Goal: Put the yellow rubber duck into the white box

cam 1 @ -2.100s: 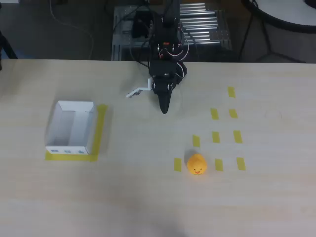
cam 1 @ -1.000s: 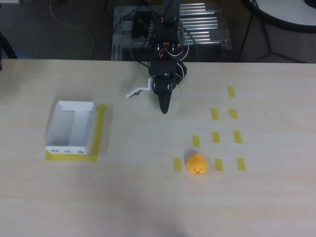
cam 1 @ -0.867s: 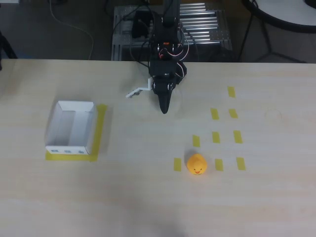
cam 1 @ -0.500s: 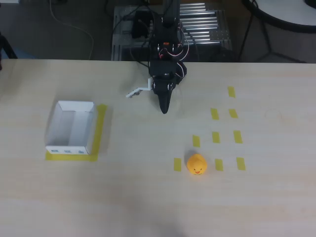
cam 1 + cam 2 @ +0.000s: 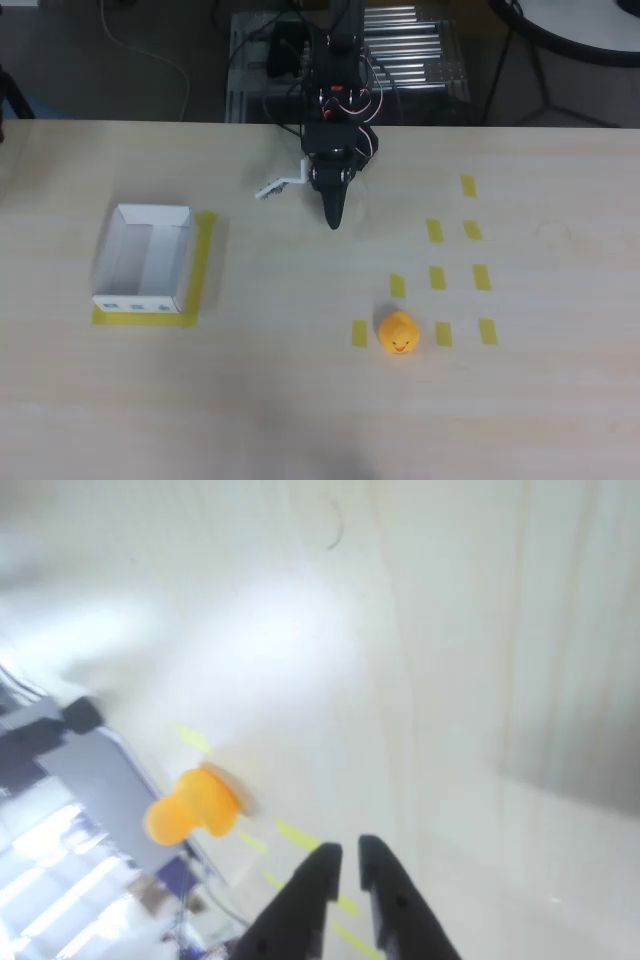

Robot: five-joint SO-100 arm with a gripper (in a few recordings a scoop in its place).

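Yellow rubber duck [image 5: 399, 332] sat on the pale wooden surface [image 5: 300, 400] in the overhead view, right of centre and toward the near edge, its orange beak facing the bottom of the picture. Short yellow tape strips [image 5: 438, 277] lay around it: one just to its left, one just to its right, one just above it, and more stepping up and to the right. Nothing touched the duck. In the wrist view the duck [image 5: 190, 806] appeared as a blurred orange shape to the left of and beyond the finger tips, with thin yellow strips near it.

Well apart from the duck, at the left side of the surface, stood the white box [image 5: 146, 259], open at the top, with small bluish marks on its near wall. It rested on a yellow tape outline [image 5: 203, 262] that showed along its right and near sides.

The black pincer [image 5: 333, 221] hung over the surface near the far edge, above and to the left of the duck, its point aimed at the near edge. In the wrist view the pincer [image 5: 345, 862] had its two dark fingers [image 5: 312, 888] almost together, a thin gap between them, clenched on nothing.
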